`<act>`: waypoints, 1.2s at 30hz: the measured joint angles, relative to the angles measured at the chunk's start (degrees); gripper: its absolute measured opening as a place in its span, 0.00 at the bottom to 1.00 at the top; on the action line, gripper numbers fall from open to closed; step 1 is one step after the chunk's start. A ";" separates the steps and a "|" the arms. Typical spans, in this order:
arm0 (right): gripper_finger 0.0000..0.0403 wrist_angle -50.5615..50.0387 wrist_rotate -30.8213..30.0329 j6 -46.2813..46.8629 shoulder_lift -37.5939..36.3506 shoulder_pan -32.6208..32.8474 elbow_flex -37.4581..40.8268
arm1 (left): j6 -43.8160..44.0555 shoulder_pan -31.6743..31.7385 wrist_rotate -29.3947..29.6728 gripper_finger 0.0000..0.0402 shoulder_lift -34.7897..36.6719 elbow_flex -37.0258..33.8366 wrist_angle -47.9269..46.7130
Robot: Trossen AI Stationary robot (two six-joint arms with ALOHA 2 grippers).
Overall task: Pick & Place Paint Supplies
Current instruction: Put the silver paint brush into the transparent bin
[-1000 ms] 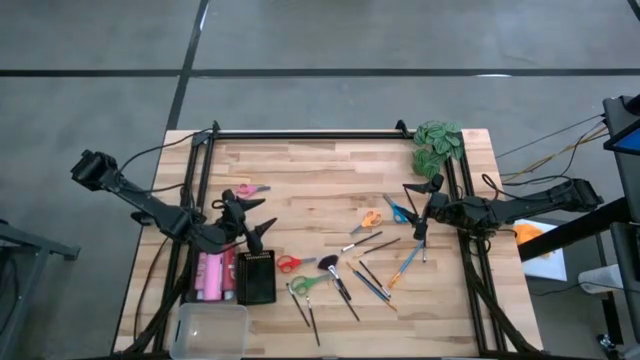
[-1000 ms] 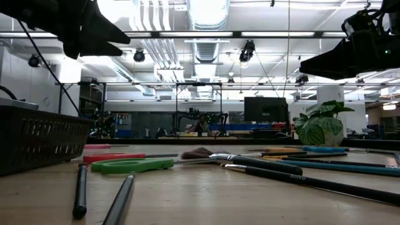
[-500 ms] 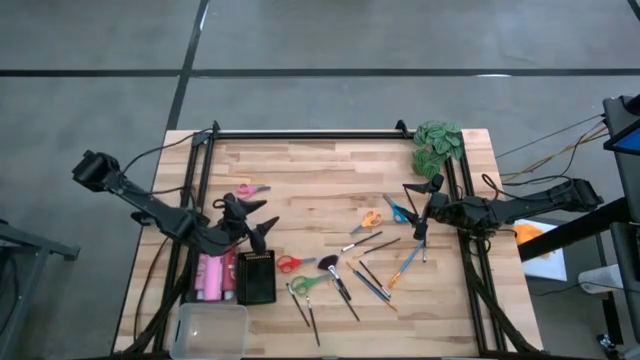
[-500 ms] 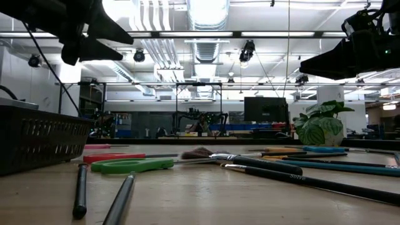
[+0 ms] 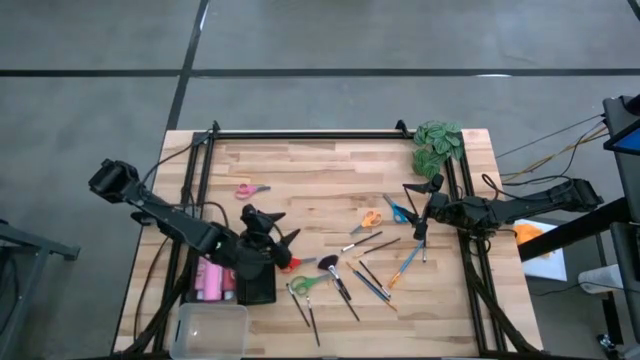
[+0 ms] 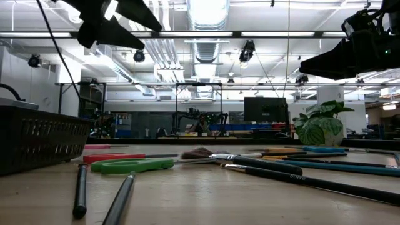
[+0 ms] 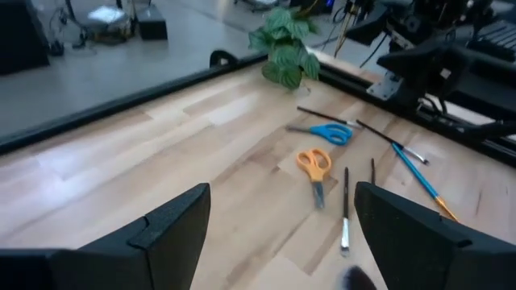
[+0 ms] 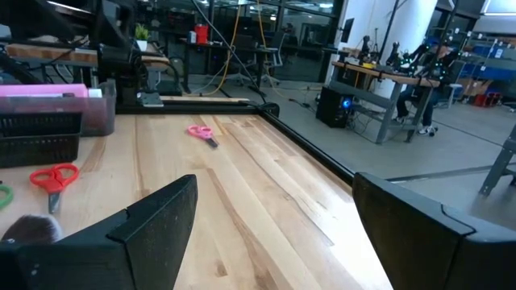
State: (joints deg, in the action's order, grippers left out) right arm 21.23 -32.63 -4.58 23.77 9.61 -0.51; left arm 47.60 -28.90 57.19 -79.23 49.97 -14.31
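Scattered on the wooden table are pink scissors (image 5: 250,189), orange scissors (image 5: 372,217), blue scissors (image 5: 398,210), red scissors (image 5: 291,264), green scissors (image 5: 308,284) and several thin brushes (image 5: 352,280), one of them blue-handled (image 5: 408,262). Pink paint bottles (image 5: 212,278) lie beside a black basket (image 5: 256,280) at the near left. My left gripper (image 5: 285,228) hovers open above the table, just beyond the red scissors, and the orange scissors (image 7: 314,165) lie ahead of it. At the right side my right gripper (image 5: 413,212) waits open, level, above the blue scissors.
A clear plastic container (image 5: 208,330) sits at the near left corner. A green leafy clump (image 5: 438,146) stands at the far right corner. Black rails (image 5: 300,133) frame the table's far, left and right sides. Bare wood lies across the table's far half.
My left gripper has moved toward the table's right and slightly toward the near edge, from beside the pink scissors to above the red scissors. It has kept its height, rolled about its own axis, and stayed open. My right arm has kept still.
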 joint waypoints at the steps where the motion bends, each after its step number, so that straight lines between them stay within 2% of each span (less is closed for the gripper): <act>1: 0.82 0.00 0.00 0.02 0.00 0.00 0.00 | 1.95 -0.21 -0.37 0.77 -1.16 1.78 -2.46; 5: 0.82 -0.02 0.01 0.02 0.00 0.01 0.00 | 12.96 -0.88 -2.29 0.77 -5.21 9.15 -12.38; 9: 0.82 0.00 0.00 -0.01 0.00 0.00 0.00 | 31.56 -0.84 -7.81 0.77 -9.29 17.62 -25.45; 14: 0.82 -0.02 -0.01 0.02 0.00 0.01 0.00 | 53.06 -0.96 -21.65 0.77 -16.76 27.97 -43.03; 18: 0.82 0.00 0.00 0.03 0.00 0.00 0.00 | 65.84 -1.01 -31.70 0.77 -22.07 34.64 -49.87; 22: 0.82 0.00 -0.01 0.02 0.00 -0.01 0.00 | 76.89 -1.01 -41.61 0.77 -24.25 37.43 -50.17; 28: 0.82 0.00 0.01 -0.06 0.00 -0.01 0.00 | 91.13 -0.96 -48.19 0.77 -24.53 36.74 -45.42; 33: 0.82 -0.04 -0.01 -0.09 0.00 0.00 0.00 | 104.34 -0.59 -60.93 0.77 -25.92 34.46 -38.55; 36: 0.82 -0.04 0.00 -0.02 0.00 0.00 0.00 | 105.25 -0.51 -61.23 0.77 -27.03 33.99 -36.30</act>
State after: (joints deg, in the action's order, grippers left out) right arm 21.19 -32.63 -4.60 23.77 9.62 -0.51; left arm 152.85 -29.41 -4.04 -106.26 83.96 -50.61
